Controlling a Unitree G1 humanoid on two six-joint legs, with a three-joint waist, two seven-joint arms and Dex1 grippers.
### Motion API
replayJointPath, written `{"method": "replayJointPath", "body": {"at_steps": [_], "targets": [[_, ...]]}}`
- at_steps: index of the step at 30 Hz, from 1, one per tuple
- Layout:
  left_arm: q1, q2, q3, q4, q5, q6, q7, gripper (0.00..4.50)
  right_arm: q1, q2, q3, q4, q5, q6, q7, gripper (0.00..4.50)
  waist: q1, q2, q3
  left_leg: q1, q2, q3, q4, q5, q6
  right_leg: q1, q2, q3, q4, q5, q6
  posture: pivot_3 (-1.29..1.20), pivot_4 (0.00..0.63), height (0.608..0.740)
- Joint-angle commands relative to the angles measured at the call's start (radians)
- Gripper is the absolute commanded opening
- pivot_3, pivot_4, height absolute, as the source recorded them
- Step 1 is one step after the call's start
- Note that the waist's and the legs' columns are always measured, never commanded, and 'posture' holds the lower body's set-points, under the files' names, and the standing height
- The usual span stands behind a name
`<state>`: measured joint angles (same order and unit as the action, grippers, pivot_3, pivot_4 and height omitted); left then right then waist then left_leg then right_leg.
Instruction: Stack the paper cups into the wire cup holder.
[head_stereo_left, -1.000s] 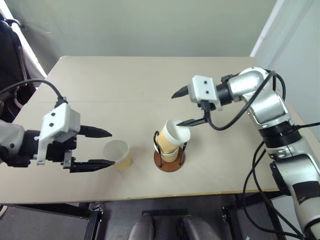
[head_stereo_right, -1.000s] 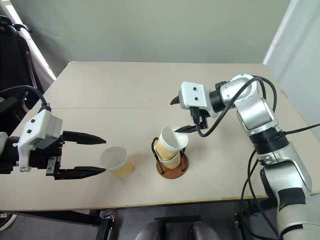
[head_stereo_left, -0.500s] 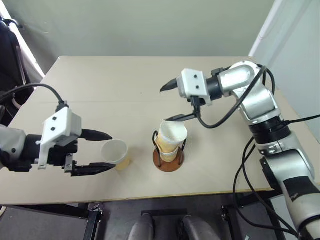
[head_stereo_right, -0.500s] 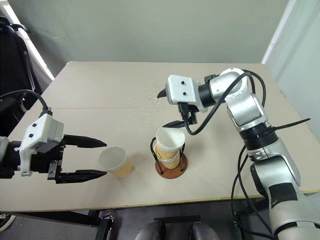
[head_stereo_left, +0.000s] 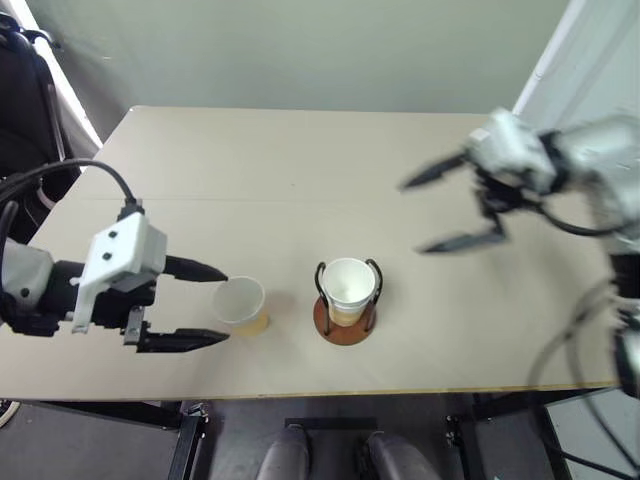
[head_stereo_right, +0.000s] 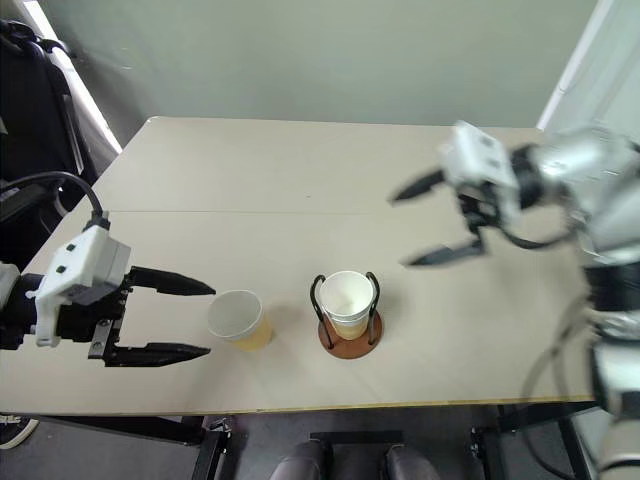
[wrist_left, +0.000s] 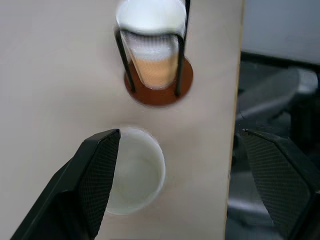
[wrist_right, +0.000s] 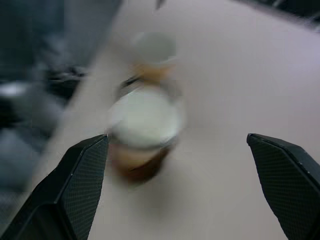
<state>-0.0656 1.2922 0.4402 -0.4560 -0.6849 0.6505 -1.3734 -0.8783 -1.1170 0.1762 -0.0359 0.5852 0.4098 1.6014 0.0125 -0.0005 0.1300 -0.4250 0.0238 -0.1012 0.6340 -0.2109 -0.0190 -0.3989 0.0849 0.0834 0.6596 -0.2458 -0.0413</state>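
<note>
Cups (head_stereo_left: 349, 288) sit in wire holder (head_stereo_left: 343, 322), upright.

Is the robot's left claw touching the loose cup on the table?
Cannot tell. In the left eye view the left gripper sits open around the loose cup, its fingertips right at the rim, with no plain gap or contact.

Soft, even daylight fills the scene, brightest along a glaring strip at the far left edge. The table (head_stereo_left: 300, 170) shows faint, diffuse shadows beside the wire cup holder (head_stereo_left: 345, 320) and the loose paper cup (head_stereo_left: 240, 305). The right gripper (head_stereo_left: 450, 210) is smeared by motion blur. The right wrist view is blurred throughout, possibly from movement; the left wrist view is fairly crisp.
</note>
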Motion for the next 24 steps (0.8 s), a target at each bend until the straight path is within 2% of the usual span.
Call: {"method": "replayJointPath", "body": {"at_steps": [1,4,10,18,24], "targets": [[-0.048,0.027,-0.058,-0.004,0.014,-0.047,-0.031,4.17,0.122,-0.134,-0.091,-0.054,0.118,0.006,0.013,4.47,-0.005,-0.001,0.0,0.001,0.0,0.0,0.0,0.0,0.0,0.001,0.0,0.0,0.001,0.0,0.0,0.0,0.15,0.74],[-0.076,0.041,-0.125,0.003,0.039,-0.071,-0.055,4.17,0.225,-0.162,-0.207,-0.052,0.185,0.051,0.013,4.47,-0.018,-0.001,0.001,0.008,0.002,0.002,-0.001,-0.001,0.0,0.005,0.002,0.002,0.002,-0.001,0.0,0.0,0.15,0.74],[-0.108,0.055,-0.26,0.035,0.13,-0.122,-0.077,4.17,0.373,-0.134,-0.363,-0.137,0.19,0.086,-0.06,4.47,-0.02,-0.001,0.001,0.016,0.006,0.001,0.001,0.0,0.0,0.012,0.008,0.003,0.002,-0.003,0.0,0.0,0.15,0.74],[-0.125,0.09,-0.247,0.126,0.207,-0.163,-0.075,4.17,0.463,-0.121,-0.458,-0.195,0.184,0.114,-0.096,4.47,-0.018,-0.001,0.001,0.013,0.006,0.0,0.004,-0.003,0.002,0.011,0.008,0.004,0.002,-0.003,0.0,0.0,0.15,0.74],[-0.066,0.087,-0.219,0.11,0.206,-0.162,-0.106,4.17,0.458,-0.109,-0.446,-0.195,0.161,0.108,-0.12,4.47,-0.018,-0.001,0.001,0.01,0.006,0.001,0.008,-0.008,0.002,0.01,0.008,0.004,0.002,-0.003,0.001,0.0,0.15,0.74]]}}
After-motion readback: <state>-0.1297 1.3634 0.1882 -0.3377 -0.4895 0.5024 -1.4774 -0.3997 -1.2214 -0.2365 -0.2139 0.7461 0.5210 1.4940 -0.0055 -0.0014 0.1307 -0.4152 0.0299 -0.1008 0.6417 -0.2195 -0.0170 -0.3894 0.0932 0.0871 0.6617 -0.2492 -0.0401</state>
